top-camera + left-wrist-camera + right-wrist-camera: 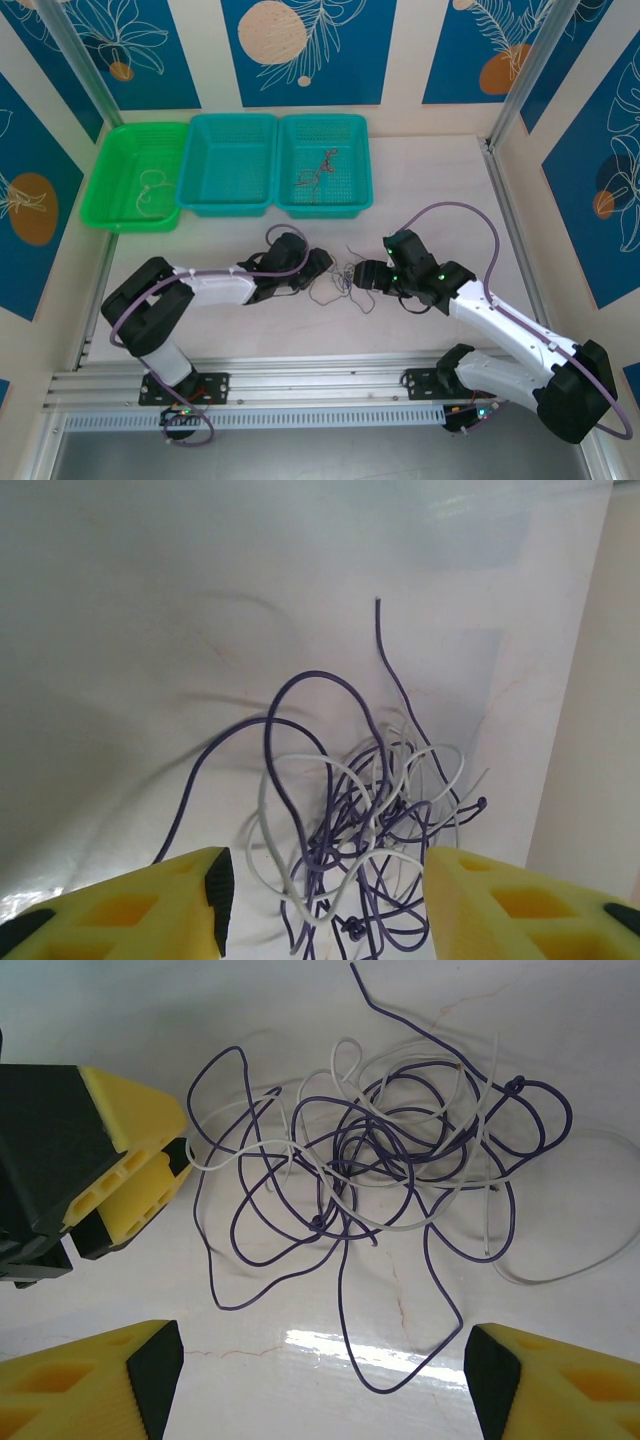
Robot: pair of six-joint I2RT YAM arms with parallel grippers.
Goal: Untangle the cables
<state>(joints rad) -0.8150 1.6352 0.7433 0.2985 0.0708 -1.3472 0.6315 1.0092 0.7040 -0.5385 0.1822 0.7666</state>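
Left pincer (325,900) and right pincer (320,1380) are hovering open either side of the tangled thin purple and white cables (380,1155), risking pinching several strands and tightening knots.

Near my left pincer (325,885) the cables (368,818) run off the bottom edge; seen from above, their strands are too small to separate.

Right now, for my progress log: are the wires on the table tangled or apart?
Tangled: the purple wire and the white wire loop through each other in one clump.
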